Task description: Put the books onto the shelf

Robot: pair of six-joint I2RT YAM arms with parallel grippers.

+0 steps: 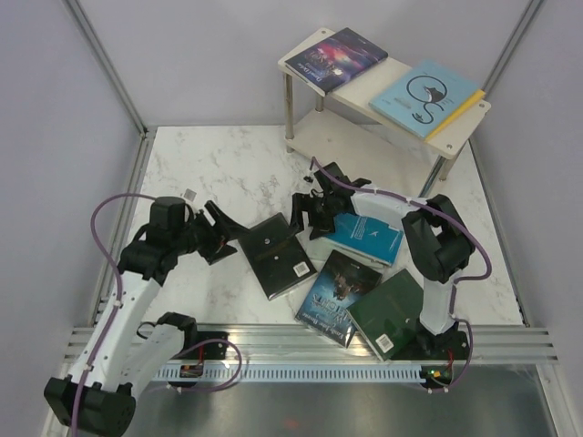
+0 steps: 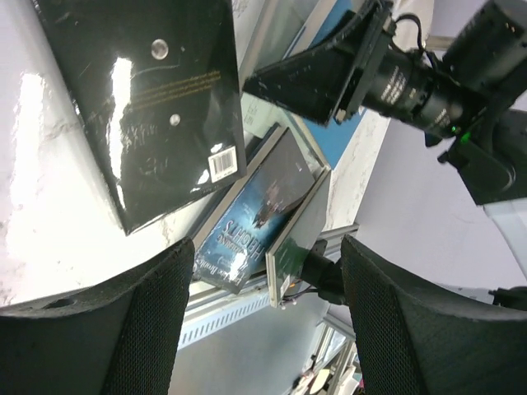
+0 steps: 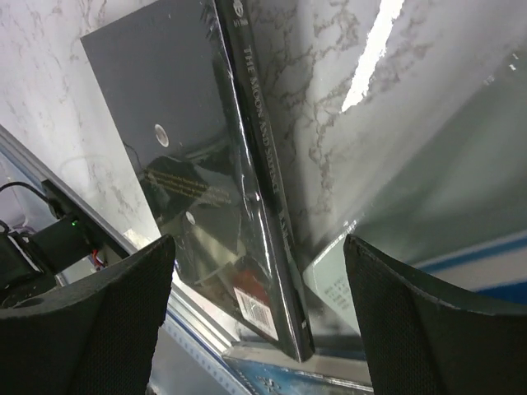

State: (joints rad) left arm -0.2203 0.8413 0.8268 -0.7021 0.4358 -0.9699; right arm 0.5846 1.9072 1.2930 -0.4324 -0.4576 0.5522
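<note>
Jaws on both arms are standing wide apart with nothing between them. The left gripper [image 1: 228, 232] is hovering at centre left of the top view, pointing toward the near edge of the black book [image 1: 278, 255]. The right gripper [image 1: 314, 221] is hanging just above that book's far edge, at mid-frame. In the right wrist view the black book is filling the gap between the fingers [image 3: 99, 321], spine up and unclamped.

Five books are lying on the marble table [image 1: 219, 164]. The black book is sitting at centre, and the cyan book [image 1: 373, 235] is lying just right of it under the right arm. The dark blue book [image 1: 337, 287] and dark green book [image 1: 392, 314] are overlapping at lower right.

On the shelf [image 1: 364, 86], in the upper right of the frame, the purple galaxy book [image 1: 335, 55] is resting at the left end of the top board. A pale blue book [image 1: 426, 96] is lying at the right end, over a yellow book [image 1: 469, 105].
</note>
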